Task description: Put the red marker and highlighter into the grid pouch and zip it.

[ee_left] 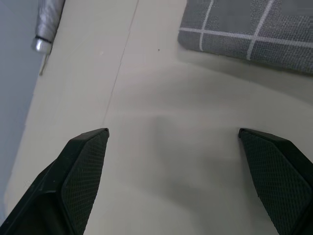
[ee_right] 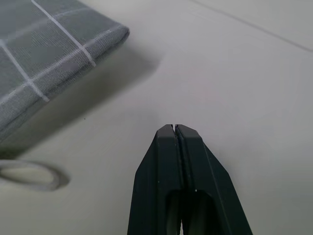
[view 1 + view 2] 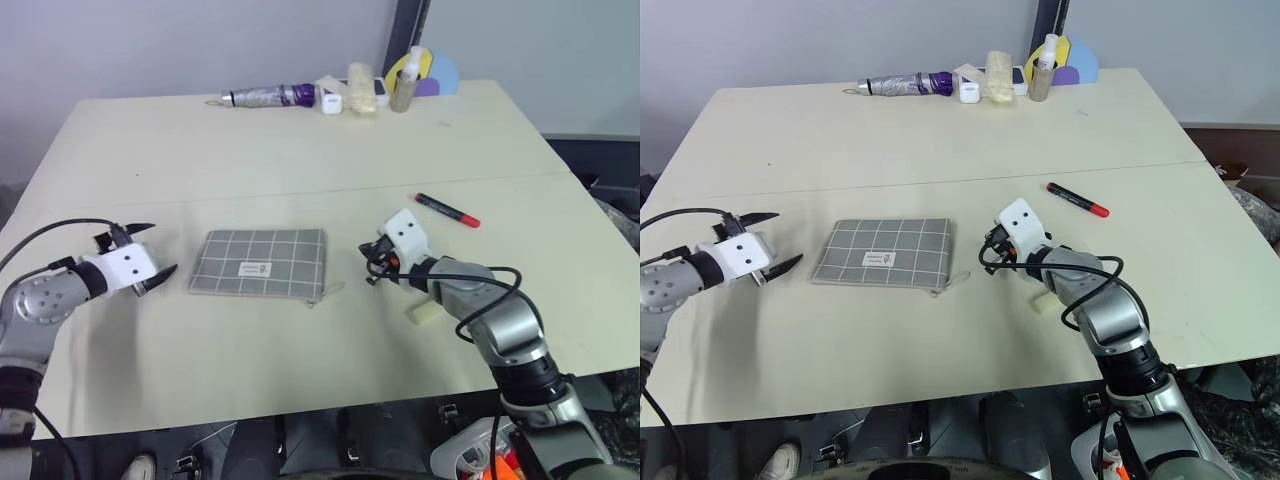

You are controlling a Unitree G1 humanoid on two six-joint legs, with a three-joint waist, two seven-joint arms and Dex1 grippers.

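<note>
Head views: the grid pouch lies flat in the middle of the counter. It is grey with thin white lines and a small white label, and its long side runs left to right. The red marker is slim, black with a red end. It lies off to the right of the pouch, slanting, red end toward the near right. The highlighter is a pale yellow-green piece peeking out beside the right arm. The left tool sits just left of the pouch, fingers spread wide, holding nothing. The right tool sits just right of the pouch.

Left wrist view: two black fingers stand far apart over bare counter, the pouch's corner ahead.

Right wrist view: the fingers are pressed together, empty, near the pouch's corner and a thin loop.
</note>
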